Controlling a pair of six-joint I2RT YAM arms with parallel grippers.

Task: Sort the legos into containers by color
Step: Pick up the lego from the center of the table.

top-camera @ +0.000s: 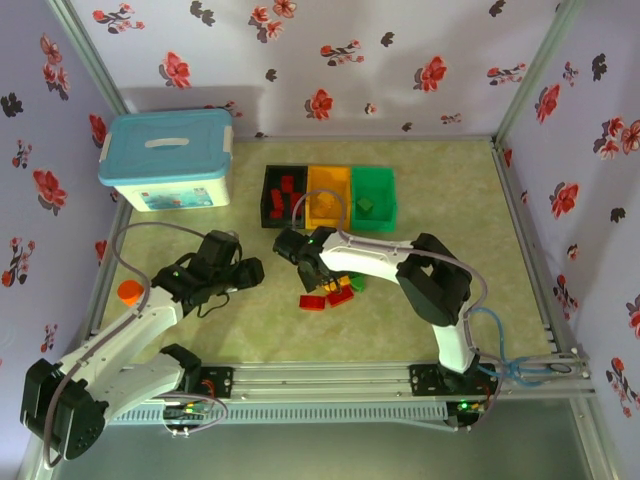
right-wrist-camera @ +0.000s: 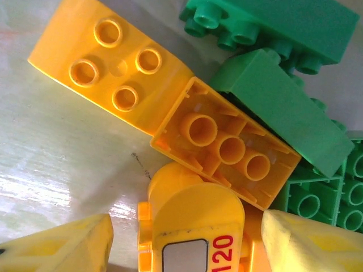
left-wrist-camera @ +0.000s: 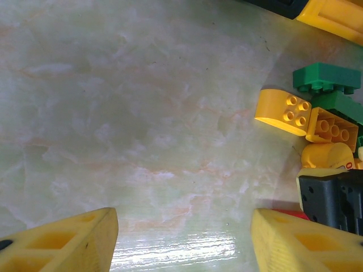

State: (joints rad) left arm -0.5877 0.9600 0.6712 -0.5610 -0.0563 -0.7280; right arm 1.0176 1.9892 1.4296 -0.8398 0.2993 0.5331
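Left end effector (left-wrist-camera: 184,226): fingers spread; bare table (left-wrist-camera: 142,113) between them, nothing held.
Right end effector (right-wrist-camera: 187,226): fingers spread astride the yellow brick marked 120 (right-wrist-camera: 195,209); a gap shows on one side, so no pinch.
Yellow studded brick (right-wrist-camera: 113,73): ahead of the right fingertips, touching the upturned yellow brick (right-wrist-camera: 227,150).
Green bricks (right-wrist-camera: 283,107): ahead of the right end effector and to one side, against the upturned yellow brick.
Red brick (top-camera: 313,301): on the table, just beside the right end effector, at the near edge of the heap.
Heap and left end effector: the heap lies off to the side of its fingers, apart from them.
Black bin (top-camera: 285,168): beyond the right end effector; red bricks inside.
Orange-yellow bin (top-camera: 329,170): touching the black bin.
Green bin (top-camera: 380,190): touching the orange-yellow bin; one green brick inside.
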